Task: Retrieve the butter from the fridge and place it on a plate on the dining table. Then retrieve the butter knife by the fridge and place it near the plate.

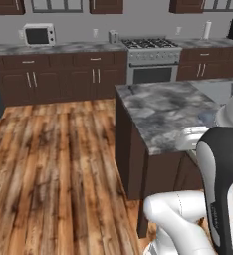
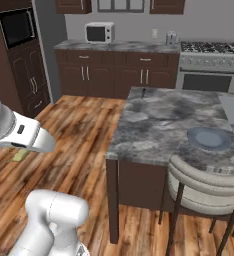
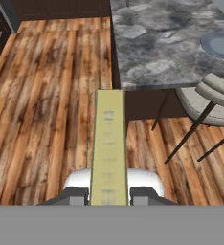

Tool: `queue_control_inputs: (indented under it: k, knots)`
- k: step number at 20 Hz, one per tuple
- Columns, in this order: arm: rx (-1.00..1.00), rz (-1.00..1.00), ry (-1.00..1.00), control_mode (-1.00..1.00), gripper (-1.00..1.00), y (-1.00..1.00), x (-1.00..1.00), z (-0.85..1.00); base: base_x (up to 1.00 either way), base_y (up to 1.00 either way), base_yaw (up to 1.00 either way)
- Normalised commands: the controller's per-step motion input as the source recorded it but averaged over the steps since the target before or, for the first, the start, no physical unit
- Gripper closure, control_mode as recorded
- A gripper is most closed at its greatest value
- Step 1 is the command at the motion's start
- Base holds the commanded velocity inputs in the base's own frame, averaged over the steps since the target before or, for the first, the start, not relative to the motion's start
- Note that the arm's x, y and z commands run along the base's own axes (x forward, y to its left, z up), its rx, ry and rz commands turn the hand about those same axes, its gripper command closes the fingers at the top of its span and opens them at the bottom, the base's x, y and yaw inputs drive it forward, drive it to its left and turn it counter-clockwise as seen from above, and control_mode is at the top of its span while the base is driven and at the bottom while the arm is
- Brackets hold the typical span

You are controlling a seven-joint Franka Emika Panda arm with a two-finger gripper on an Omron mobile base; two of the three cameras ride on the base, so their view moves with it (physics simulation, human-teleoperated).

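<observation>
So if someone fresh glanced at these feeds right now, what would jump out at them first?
Probably the butter, a long pale yellow stick clamped between the gripper fingers and pointing toward the dining table in the hand view. Next, the grey-blue plate lying bare near the table's front edge, just beyond a pale round-backed chair. A small dark knife-like thing lies at the table's far corner.

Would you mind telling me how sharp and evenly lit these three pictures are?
Left base view: soft, even light, and the grey marbled dining table is slightly blurred. Right base view: equally flat, with no hard shadow around the round grey-blue plate. Hand view: the thin yellow butter stick between the gripper fingertips looks stretched by nearness, its markings blurry.
</observation>
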Motion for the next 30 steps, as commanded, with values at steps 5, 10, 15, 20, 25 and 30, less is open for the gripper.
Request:
queue_control_inputs:
  k: [5,10,15,20,25,30]
  knots:
    - [0.00,0.00,0.00,1.00,1.00,0.00,0.00,0.00,0.00,-1.00,-0.03]
    - [0.00,0.00,0.00,1.00,1.00,0.00,0.00,0.00,0.00,-1.00,-0.02]
    - [0.00,0.00,0.00,1.00,1.00,0.00,0.00,0.00,0.00,-1.00,-0.04]
    - [0.00,0.00,0.00,1.00,1.00,0.00,0.00,0.00,0.20,-0.90,-0.14]
    - [0.00,0.00,0.00,1.00,1.00,0.00,0.00,0.00,0.51,-0.25,-0.11]
    - [0.00,0.00,0.00,1.00,1.00,0.00,0.00,0.00,0.52,0.16,-0.04]
